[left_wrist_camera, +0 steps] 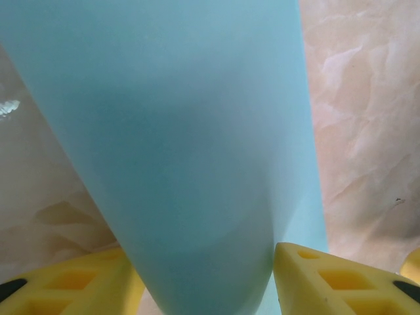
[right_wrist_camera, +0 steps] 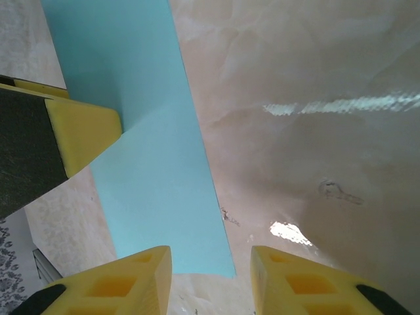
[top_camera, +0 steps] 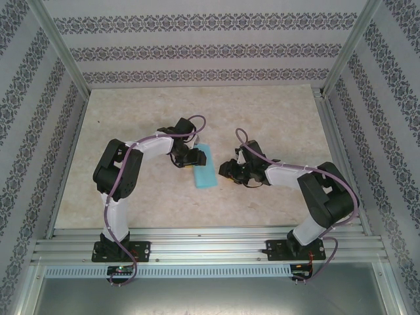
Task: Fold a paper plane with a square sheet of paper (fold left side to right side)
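Blue square sheet of paper (right_wrist_camera: 157,177) lies bent over on the table (right_wrist_camera: 315,164) by the left pincer (top_camera: 189,157), maybe pinched, I cannot tell; the open right pincer (right_wrist_camera: 211,256) should press it flat gently.

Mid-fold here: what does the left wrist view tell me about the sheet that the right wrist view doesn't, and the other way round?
Left wrist: the square sheet of paper bows up in a curve through the gap of the left gripper. Whether it is pinched I cannot tell. Right wrist: the sheet is a narrow strip lying on the table. Its near corner is between the open right gripper fingers, and one left finger sits at its left edge. Both: turquoise paper, marbled tabletop, yellow fingers low in frame.
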Controlling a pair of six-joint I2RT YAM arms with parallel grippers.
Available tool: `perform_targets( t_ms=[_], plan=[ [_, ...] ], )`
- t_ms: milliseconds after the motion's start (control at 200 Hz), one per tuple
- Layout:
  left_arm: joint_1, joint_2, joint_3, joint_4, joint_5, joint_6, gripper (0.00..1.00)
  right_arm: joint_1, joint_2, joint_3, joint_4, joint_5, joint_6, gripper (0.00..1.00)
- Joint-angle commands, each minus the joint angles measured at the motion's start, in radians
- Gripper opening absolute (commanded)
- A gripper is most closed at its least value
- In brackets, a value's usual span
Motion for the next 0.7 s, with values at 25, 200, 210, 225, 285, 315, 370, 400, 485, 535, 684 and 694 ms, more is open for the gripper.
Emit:
perform_targets(
  t_ms=[25, 200, 210, 225, 285, 315, 370, 400, 485, 535, 684, 694],
  plan=[
    [-0.028, 0.091, -0.018, -0.005, -0.043, 0.012, 0.57, 0.023, 0.037, 0.024, 0.055, -0.022, 0.037, 0.34],
    [-0.029, 0.097, -0.017, -0.007, -0.045, 0.008, 0.57, 0.045, 0.06, 0.027, 0.078, -0.029, 0.056, 0.31],
    [-0.029, 0.097, -0.017, -0.007, -0.044, 0.009, 0.57, 0.044, 0.06, 0.027, 0.08, -0.028, 0.056, 0.31],
    [-0.031, 0.097, -0.017, -0.007, -0.043, 0.008, 0.57, 0.045, 0.061, 0.026, 0.08, -0.027, 0.056, 0.31],
    [-0.03, 0.097, -0.017, -0.007, -0.045, 0.01, 0.57, 0.044, 0.06, 0.024, 0.08, -0.023, 0.058, 0.31],
    [-0.03, 0.097, -0.017, -0.008, -0.048, 0.011, 0.57, 0.044, 0.058, 0.024, 0.076, -0.021, 0.057, 0.31],
    [-0.03, 0.096, -0.017, -0.01, -0.047, 0.017, 0.57, 0.043, 0.054, 0.023, 0.072, -0.018, 0.056, 0.31],
    [-0.031, 0.096, -0.018, -0.011, -0.047, 0.02, 0.56, 0.043, 0.052, 0.024, 0.07, -0.017, 0.054, 0.31],
    [-0.032, 0.093, -0.021, -0.013, -0.044, 0.027, 0.56, 0.043, 0.051, 0.024, 0.067, -0.018, 0.053, 0.3],
    [-0.032, 0.093, -0.022, -0.012, -0.041, 0.032, 0.56, 0.042, 0.051, 0.024, 0.067, -0.02, 0.051, 0.31],
    [-0.035, 0.09, -0.032, -0.013, -0.039, 0.044, 0.54, 0.042, 0.045, 0.026, 0.064, -0.016, 0.052, 0.3],
    [-0.035, 0.09, -0.032, -0.013, -0.038, 0.045, 0.54, 0.042, 0.045, 0.026, 0.063, -0.014, 0.051, 0.3]
  ],
)
